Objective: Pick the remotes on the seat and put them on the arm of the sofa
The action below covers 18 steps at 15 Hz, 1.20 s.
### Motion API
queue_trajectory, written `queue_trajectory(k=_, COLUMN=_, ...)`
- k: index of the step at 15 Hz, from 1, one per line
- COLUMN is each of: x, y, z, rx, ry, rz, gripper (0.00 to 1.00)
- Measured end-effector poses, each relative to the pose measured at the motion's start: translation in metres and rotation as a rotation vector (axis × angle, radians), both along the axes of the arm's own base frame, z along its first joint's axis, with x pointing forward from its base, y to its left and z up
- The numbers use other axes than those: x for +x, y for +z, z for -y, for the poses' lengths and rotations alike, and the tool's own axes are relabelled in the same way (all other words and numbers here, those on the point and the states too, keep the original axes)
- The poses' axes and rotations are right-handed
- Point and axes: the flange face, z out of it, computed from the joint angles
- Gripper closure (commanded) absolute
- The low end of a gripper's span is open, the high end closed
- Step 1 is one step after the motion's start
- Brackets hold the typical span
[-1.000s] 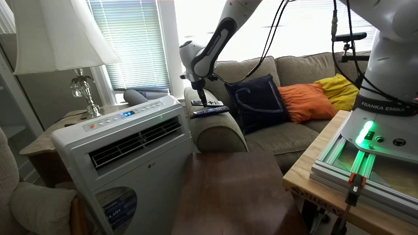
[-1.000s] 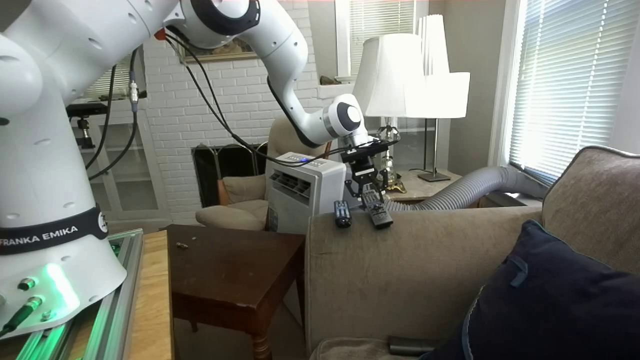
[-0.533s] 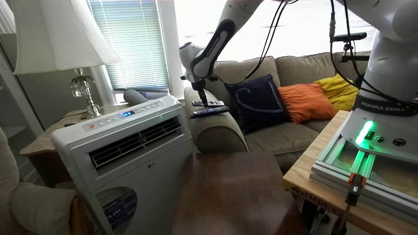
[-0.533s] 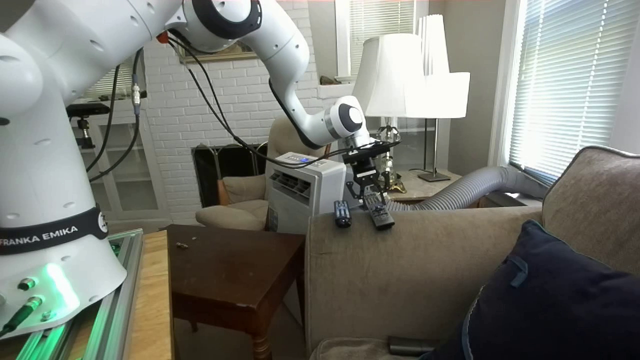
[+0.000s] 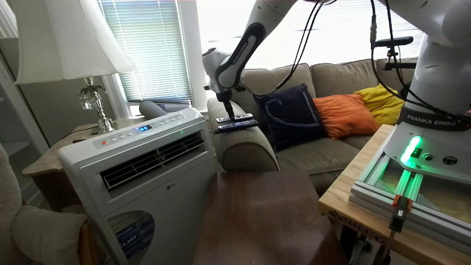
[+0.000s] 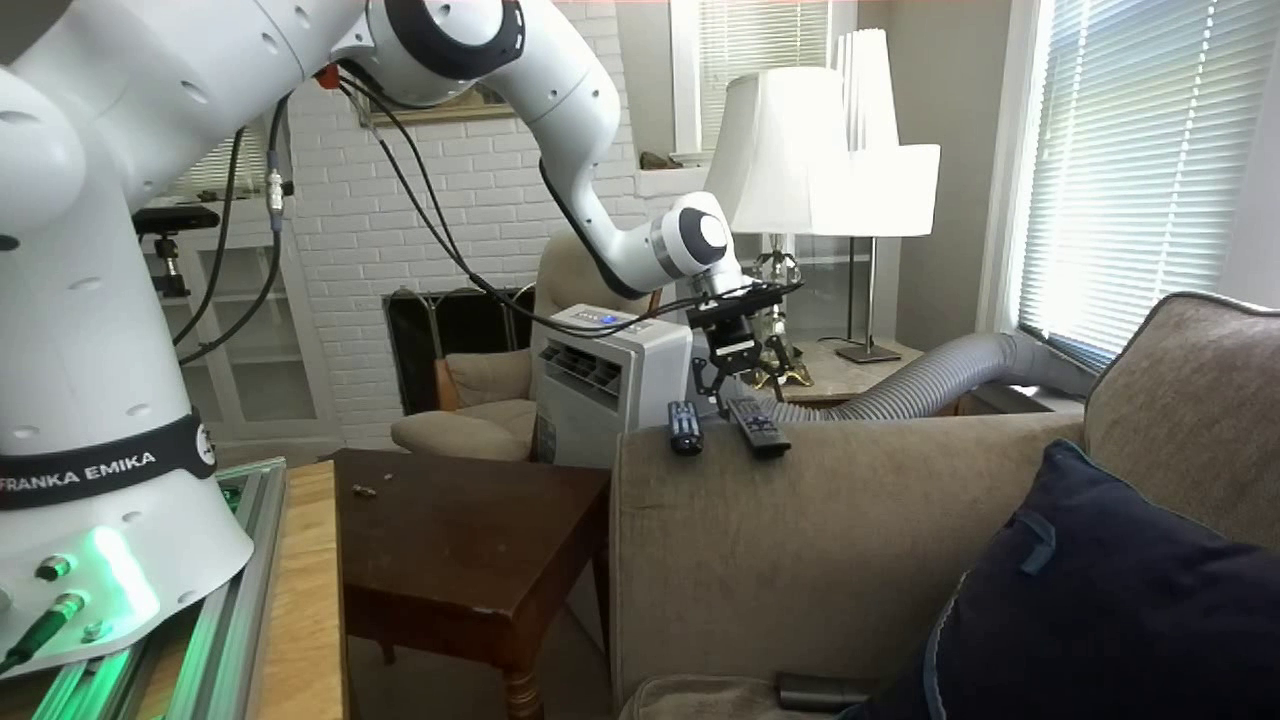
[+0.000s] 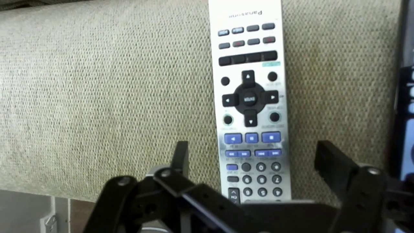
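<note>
On the rounded arm of the sofa (image 6: 680,540) lie two remotes. The silver remote (image 7: 252,113), with black and blue buttons, rests flat across it. Beside that is a dark remote (image 5: 237,126), which in the wrist view shows only at the right edge. My gripper (image 7: 252,155) is open just above the silver remote, one finger on either side of it, with fabric visible between each finger and the remote. Down on the seat (image 6: 700,700), a slim dark bar (image 6: 825,692), seemingly another remote, lies partly behind the navy pillow.
A white air conditioner (image 5: 147,176) stands close beside the sofa arm. In front is a brown wooden table (image 5: 265,213). The navy pillow (image 6: 1110,600) leans near the arm, with orange (image 5: 346,114) and yellow (image 5: 382,105) ones further along. A lamp (image 6: 775,150) stands behind.
The jaws have opened and let go of the silver remote. Its raised end has dropped, so it now lies flat on the sofa arm. The arm has barely moved.
</note>
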Motion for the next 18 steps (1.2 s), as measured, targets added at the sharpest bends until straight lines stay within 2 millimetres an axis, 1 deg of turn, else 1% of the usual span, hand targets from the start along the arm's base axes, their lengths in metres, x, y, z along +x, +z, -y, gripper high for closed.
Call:
queue_trajectory(k=3, x=0.000, y=0.000, z=0.005, rx=0.001, ry=-0.027, rz=0.008, gripper=0.00)
queue_trajectory(k=5, x=-0.002, y=0.002, z=0.014, rx=0.002, ry=-0.053, rz=0.007, gripper=0.00)
queue_trajectory(k=7, x=-0.007, y=0.008, z=0.032, rx=-0.004, ry=-0.093, rz=0.007, gripper=0.00)
queue_trajectory(k=9, x=-0.016, y=0.018, z=0.054, rx=-0.009, ry=-0.125, rz=-0.004, gripper=0.00)
queue_trajectory(k=11, x=-0.030, y=0.029, z=0.079, rx=-0.007, ry=-0.161, rz=-0.019, gripper=0.00)
queue_trajectory(k=13, x=-0.049, y=0.039, z=0.104, rx=0.011, ry=-0.210, rz=-0.042, gripper=0.00)
queue_trajectory(k=16, x=-0.081, y=0.050, z=0.136, rx=0.103, ry=-0.302, rz=-0.088, gripper=0.00)
queue_trajectory(k=18, x=-0.102, y=0.052, z=0.152, rx=0.183, ry=-0.302, rz=-0.122, gripper=0.00)
